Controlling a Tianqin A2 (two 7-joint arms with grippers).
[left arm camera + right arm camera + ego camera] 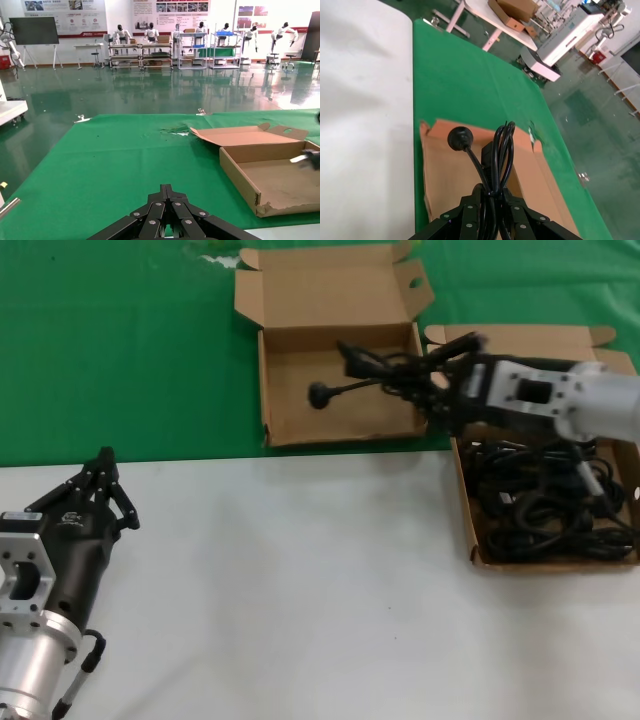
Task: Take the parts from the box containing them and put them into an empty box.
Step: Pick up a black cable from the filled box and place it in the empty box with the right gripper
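Right pincer (432,375) is closed on a bundled black power cable (362,375), its fingers (479,212) pinched around the gathered loops. In the right wrist view the cable (487,165) stands out from the fingertips, with a round plug end (459,137) hanging free to one side. In the head view the pincer reaches across from about 3 o'clock and holds the cable above the floor of the empty box (290,410), the plug end (320,394) sticking out toward 9 o'clock. Whether the cable touches the cardboard cannot be told.

The empty box sits at about 12 o'clock on the green cloth (120,350), its lid folded back toward the far side, with a hole in one ear (414,283). The box containing them (470,510) lies at about 3 o'clock, just beside the empty box, partly on the white table (300,590), and is filled with more black cables (545,505); the right arm crosses over its far part.

Left pincer (98,480) rests at about 8 o'clock over the white table, well apart from both boxes; its fingers (167,200) meet at the tips, holding nothing.

A small white mark shows on the left pincer's black body (70,520), too small to read. Wall posters (60,10) in the left wrist view carry writing that is also unreadable.
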